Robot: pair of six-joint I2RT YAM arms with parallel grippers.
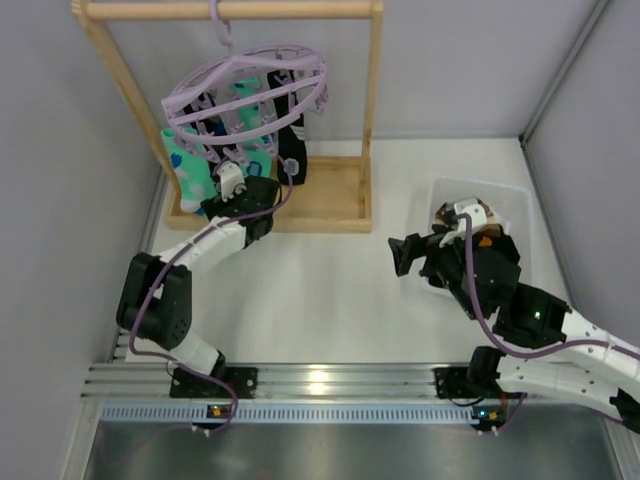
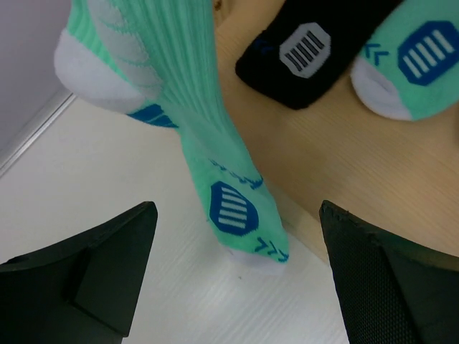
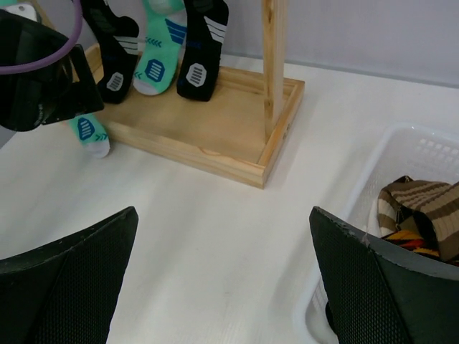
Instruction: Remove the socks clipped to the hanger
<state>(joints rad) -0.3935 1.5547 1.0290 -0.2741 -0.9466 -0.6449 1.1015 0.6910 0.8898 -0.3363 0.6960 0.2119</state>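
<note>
The lilac hanger (image 1: 245, 90) hangs by its hook from the wooden rack's top bar. Clipped to it are several socks: teal ones (image 1: 190, 165) and black ones (image 1: 293, 155). My left gripper (image 1: 228, 192) is at the rack's front left corner, below the hanger. In the left wrist view it (image 2: 237, 279) stands open, and the toe of a teal sock (image 2: 233, 208) dangles just ahead of its fingers, not between them. A black sock (image 2: 308, 50) and another teal sock (image 2: 412, 61) hang behind. My right gripper (image 1: 402, 256) (image 3: 222, 272) is open and empty over bare table.
The wooden rack's tray base (image 3: 215, 136) and upright post (image 3: 274, 64) stand at the back. A white basket (image 3: 401, 150) at the right holds a brown striped sock (image 3: 423, 208). Grey walls close in the table on both sides.
</note>
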